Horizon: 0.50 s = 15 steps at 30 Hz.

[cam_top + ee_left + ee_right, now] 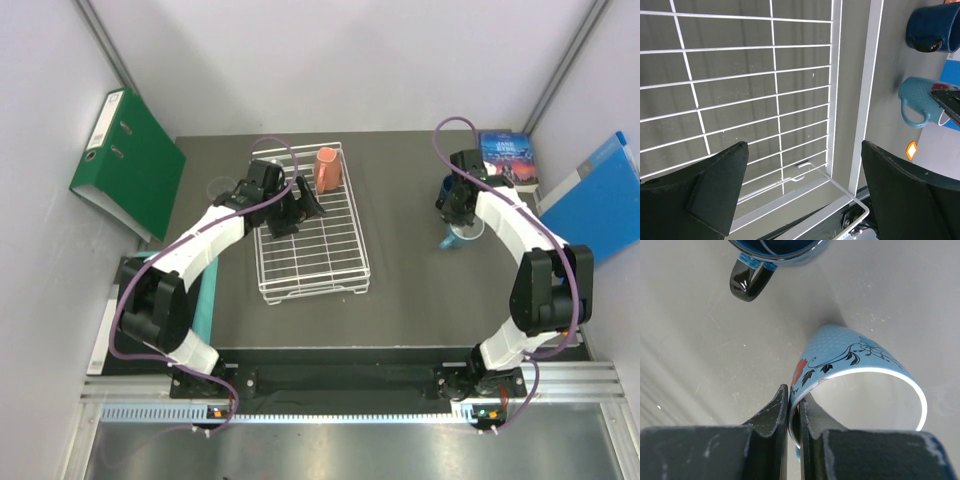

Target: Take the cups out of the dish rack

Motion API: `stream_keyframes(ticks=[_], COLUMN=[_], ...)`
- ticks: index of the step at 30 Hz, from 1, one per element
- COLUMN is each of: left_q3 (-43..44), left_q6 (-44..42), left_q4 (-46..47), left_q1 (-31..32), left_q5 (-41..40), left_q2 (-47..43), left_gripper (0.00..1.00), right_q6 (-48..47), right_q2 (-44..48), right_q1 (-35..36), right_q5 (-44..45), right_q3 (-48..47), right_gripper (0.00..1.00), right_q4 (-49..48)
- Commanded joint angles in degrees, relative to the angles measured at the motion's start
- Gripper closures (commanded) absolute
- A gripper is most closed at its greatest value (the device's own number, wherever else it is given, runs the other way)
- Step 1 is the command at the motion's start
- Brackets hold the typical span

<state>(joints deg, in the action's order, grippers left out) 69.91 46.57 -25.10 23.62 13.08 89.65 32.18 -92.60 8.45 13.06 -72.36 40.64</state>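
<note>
Right claw [794, 407] clamps the light-blue mug [855, 355] by its rim, dark-blue mug [780, 250] just beyond; left claw [804, 150] gapes wide, empty, above the dish rack [774, 74]

You are looking at a robot test cell in a lab. Plain white panels [350, 60] box in a dark table [410, 290]. Two robot arms [205, 245] are bolted to a metal rail [340, 412] at its near edge. A green binder [125, 165], a blue folder [595, 200] and a book [508, 160] sit at the sides.
</note>
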Motion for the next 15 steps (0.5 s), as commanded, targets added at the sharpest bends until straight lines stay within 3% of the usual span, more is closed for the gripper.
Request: stream_keyframes(ticks=[1,15], left_q3=[-0.83,-1.62], left_q6=[0.72,0.37], left_q4=[2.78,1.02], left_q1=[0.03,0.11], left_q5=[1.68,-0.51], left_q2=[-0.96,-3.51], left_gripper=[0.02,0.02], right_q6=[0.16,-0.45], right_q2=[-0.02,-11.55], right_q1=[-0.54,-2.73], right_q5=[1.44,1.8], right_q3=[-1.99,-10.08], right_gripper=[1.0,1.0], right_q4=[0.93,1.37])
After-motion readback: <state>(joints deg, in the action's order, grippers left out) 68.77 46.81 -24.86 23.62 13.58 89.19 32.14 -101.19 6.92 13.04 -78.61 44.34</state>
